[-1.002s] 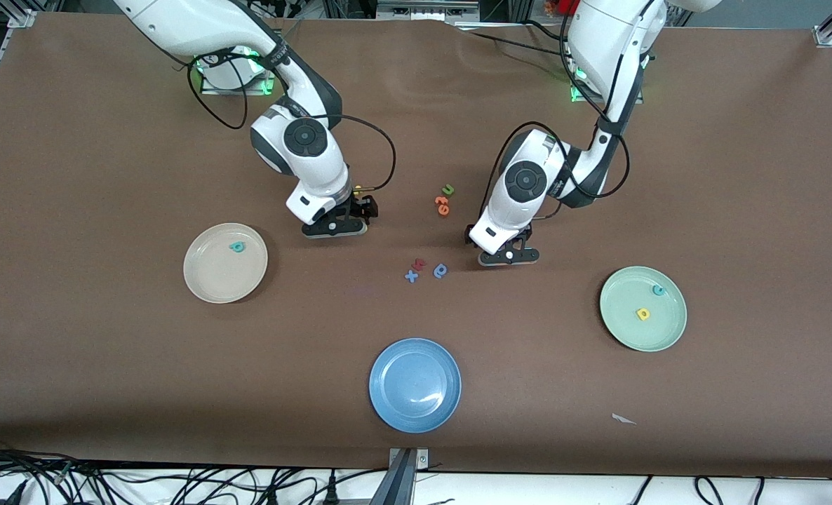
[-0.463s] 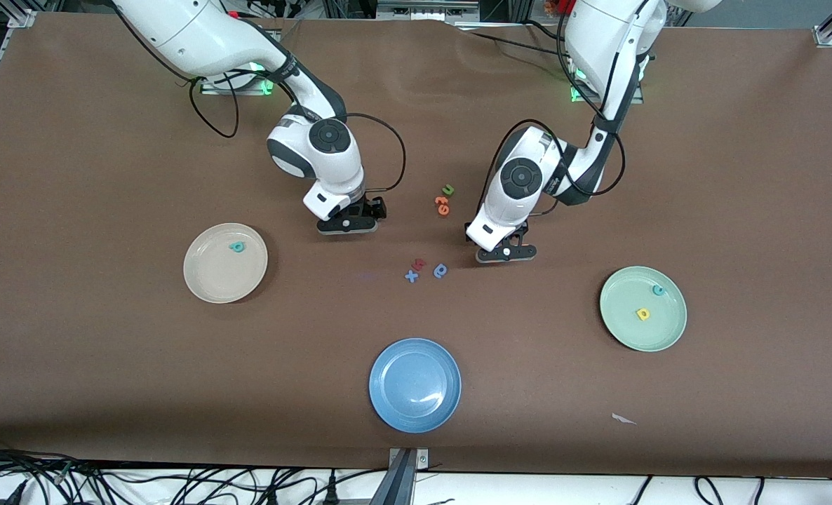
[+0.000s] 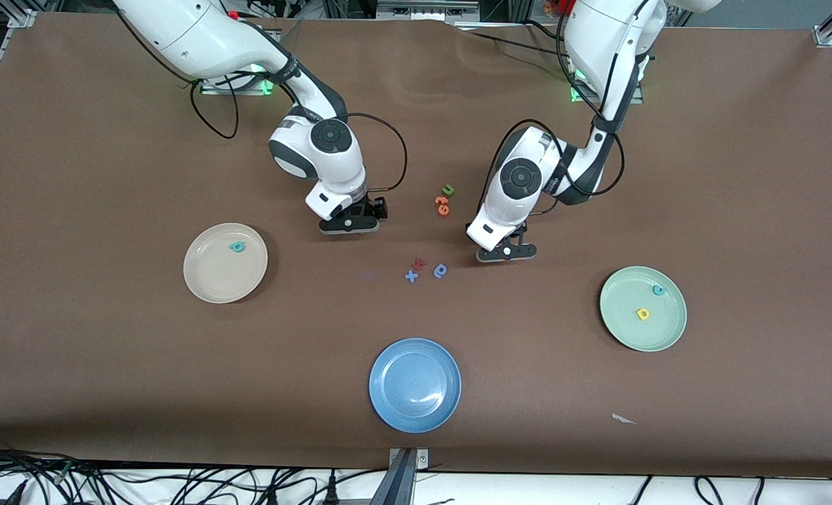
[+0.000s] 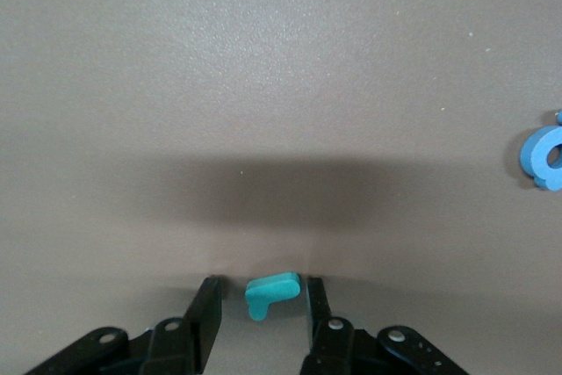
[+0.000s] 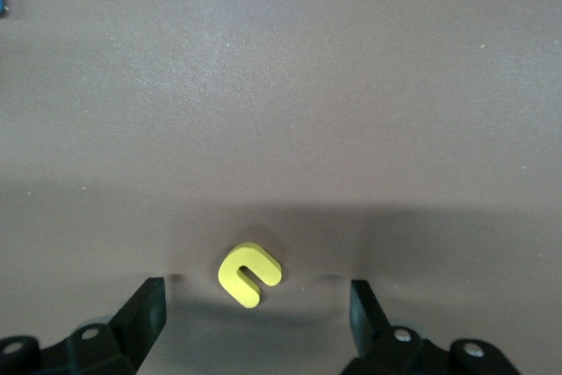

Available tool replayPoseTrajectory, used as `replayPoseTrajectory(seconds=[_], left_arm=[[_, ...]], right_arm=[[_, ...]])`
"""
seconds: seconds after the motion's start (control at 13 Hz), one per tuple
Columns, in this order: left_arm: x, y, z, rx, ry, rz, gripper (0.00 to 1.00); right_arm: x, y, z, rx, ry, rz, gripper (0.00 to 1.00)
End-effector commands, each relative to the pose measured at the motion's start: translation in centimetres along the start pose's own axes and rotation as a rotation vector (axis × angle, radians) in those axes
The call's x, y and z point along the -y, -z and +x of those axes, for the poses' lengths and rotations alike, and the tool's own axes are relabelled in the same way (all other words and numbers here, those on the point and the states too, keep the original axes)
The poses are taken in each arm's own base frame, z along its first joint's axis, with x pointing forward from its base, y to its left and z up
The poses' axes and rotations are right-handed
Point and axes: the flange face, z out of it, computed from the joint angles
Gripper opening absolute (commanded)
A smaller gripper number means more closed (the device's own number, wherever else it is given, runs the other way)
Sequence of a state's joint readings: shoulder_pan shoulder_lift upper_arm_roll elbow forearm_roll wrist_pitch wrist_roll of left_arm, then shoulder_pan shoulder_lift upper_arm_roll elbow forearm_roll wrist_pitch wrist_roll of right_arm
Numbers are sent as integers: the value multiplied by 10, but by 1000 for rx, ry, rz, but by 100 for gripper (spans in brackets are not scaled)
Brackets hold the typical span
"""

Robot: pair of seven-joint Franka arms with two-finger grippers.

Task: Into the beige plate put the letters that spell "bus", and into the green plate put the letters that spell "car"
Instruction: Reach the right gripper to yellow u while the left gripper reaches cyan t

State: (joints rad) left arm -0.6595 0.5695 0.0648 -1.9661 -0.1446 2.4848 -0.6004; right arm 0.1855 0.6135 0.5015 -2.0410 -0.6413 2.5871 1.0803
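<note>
Three plates sit on the tabletop: one teal b in the beige plate (image 3: 209, 280), two letters in the green plate (image 3: 626, 330), while the left pincer (image 4: 261, 303) brackets the teal r (image 4: 271, 292), half-spread, and the right pincer (image 5: 255, 305) is spread around the yellow u (image 5: 249, 274).

I see a small teal r (image 4: 271, 292) between my left gripper's (image 4: 262, 309) black fingers (image 4: 207, 313), a yellow u (image 5: 249, 274) between the right gripper's (image 5: 255, 309) black ones, all on the brown table (image 3: 107, 365).
</note>
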Motion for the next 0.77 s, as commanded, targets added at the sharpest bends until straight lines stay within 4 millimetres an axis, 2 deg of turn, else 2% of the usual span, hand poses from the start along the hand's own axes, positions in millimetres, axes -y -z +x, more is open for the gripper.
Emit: replayPoseTrajectory(seconds=[0.0,0.31,0.54,0.69], left_arm=[[0,2,-3,-3,14,-8,39],[-1,-3,-4,1,22,-3,27],[-1,-3,-3,1,22,-3,22],[2,7,5,-3,21,-9,21]], right_arm=[[7,-7,4,-12,-6,18,92],[7,-10,3,-18,11,13,86],[7,-10,3,-21,17,11,74],[7,-10,3,-20,17,11,62]])
